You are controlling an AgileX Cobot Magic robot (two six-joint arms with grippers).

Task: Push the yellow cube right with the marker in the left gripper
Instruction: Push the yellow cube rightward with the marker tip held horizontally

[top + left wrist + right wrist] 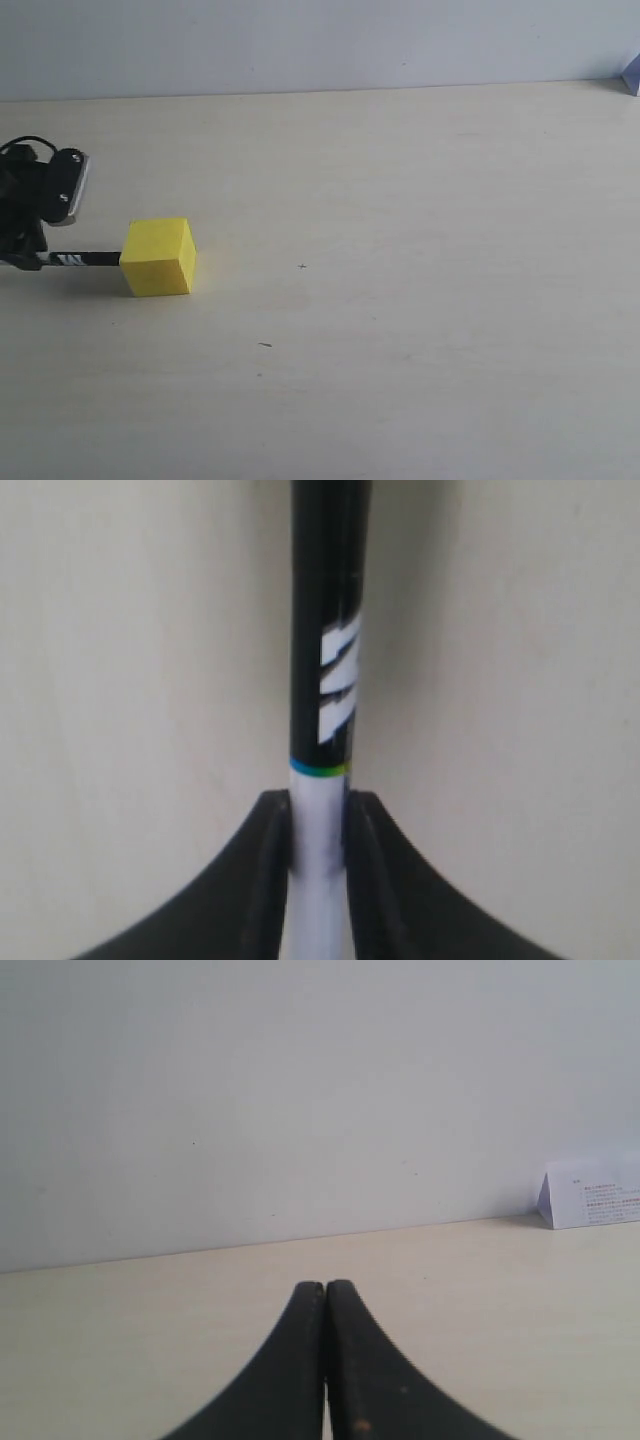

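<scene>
The yellow cube [158, 257] sits on the pale table at the left of the exterior view. The marker [85, 260] lies level, and its black end reaches the cube's left face and seems to touch it. My left gripper [33, 260] at the far left edge is shut on the marker. In the left wrist view its two black fingers clamp the white barrel, and the black half of the marker [330, 630] with white lettering points away from the left gripper [320, 802]; the cube is out of that view. My right gripper [326, 1286] is shut, holding nothing, and is not in the exterior view.
A white printed card [590, 1195] stands by the grey wall at the table's far right corner [632, 75]. Bare tabletop [400, 270] stretches to the right of the cube, with only small dark specks on it.
</scene>
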